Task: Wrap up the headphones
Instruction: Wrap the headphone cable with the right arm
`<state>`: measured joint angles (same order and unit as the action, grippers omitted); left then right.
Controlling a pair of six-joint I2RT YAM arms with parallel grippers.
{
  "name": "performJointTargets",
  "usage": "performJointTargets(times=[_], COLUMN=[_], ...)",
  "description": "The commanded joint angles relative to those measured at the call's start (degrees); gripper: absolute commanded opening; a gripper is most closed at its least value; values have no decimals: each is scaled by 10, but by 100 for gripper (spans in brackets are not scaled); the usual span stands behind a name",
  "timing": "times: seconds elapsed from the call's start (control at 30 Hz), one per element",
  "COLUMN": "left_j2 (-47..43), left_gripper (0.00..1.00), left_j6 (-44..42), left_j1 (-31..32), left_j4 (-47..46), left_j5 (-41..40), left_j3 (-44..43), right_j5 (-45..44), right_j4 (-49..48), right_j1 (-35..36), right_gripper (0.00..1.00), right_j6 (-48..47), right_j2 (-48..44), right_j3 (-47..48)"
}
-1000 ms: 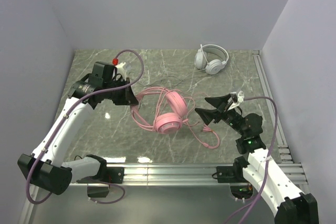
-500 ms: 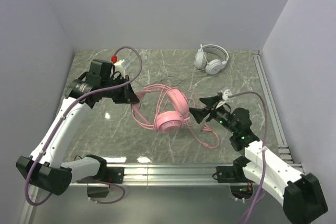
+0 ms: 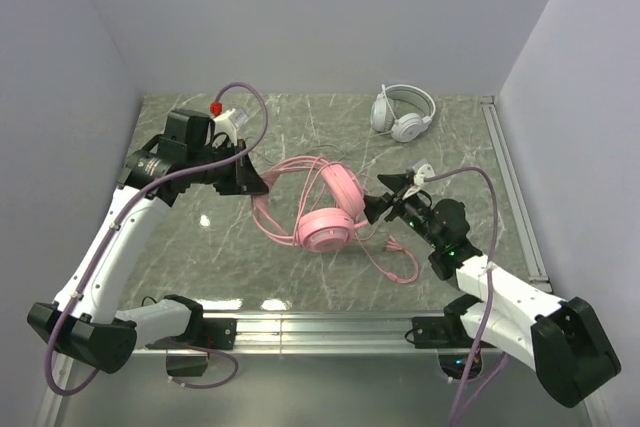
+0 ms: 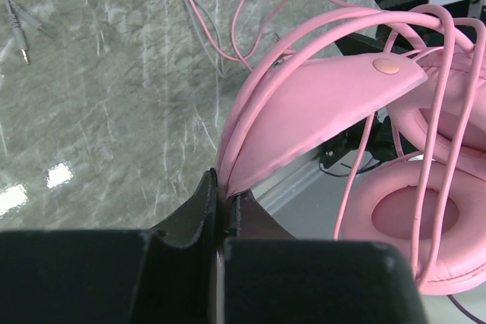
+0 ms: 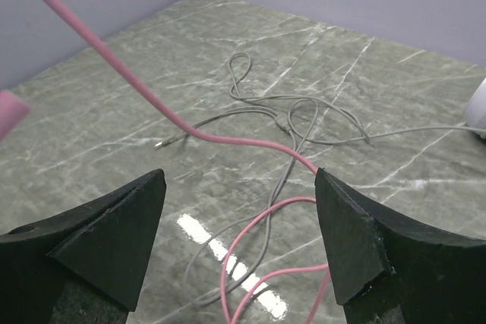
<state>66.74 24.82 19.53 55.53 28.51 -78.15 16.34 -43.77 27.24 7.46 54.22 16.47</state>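
The left gripper (image 4: pixel 222 202) pinches the pink headset (image 3: pixel 327 212) by its headband; the right gripper (image 5: pixel 239 191), jaws spread, sits just right of it, the pink cable (image 5: pixel 144 92) before it.

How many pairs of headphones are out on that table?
2. The pink headphones are in the middle, their headband pinched by the left gripper. The white headphones lie far back on the right. No others show, and none seem hidden.
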Motion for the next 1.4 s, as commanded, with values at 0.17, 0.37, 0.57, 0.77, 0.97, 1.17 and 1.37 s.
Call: performJointTargets(times=[0.17,0.37,0.57,0.77,0.97,1.17,1.37], left_j2=[-10,-11,-11,-21,-21,-21,-28], left_gripper=[0,0,0,0,0,0,0], left_j6=[27,23,23,47,89,102,122], left_j1=[-2,-3,-2,-3,-3,-3,-3], left_j4=[-17,-11,-5,-30,-53,-48,-64], left_j5=[65,73,82,109,125,117,113], left_j3=[-57,-62,-69,-81,-92,-109,-120], right_j5=[26,21,-11,5,29,63,68], right_j4=[-56,-66,-72,-55,-70,-100,-156], right_j1=[6,6,11,11,15,18,30], right_gripper=[86,86,84,57,54,55,54], right_j6=[-39,-53,-60,-29,2,37,75], right_j2=[43,108,173,187,172,205,237], right_j3=[50,89,130,139,124,127,98])
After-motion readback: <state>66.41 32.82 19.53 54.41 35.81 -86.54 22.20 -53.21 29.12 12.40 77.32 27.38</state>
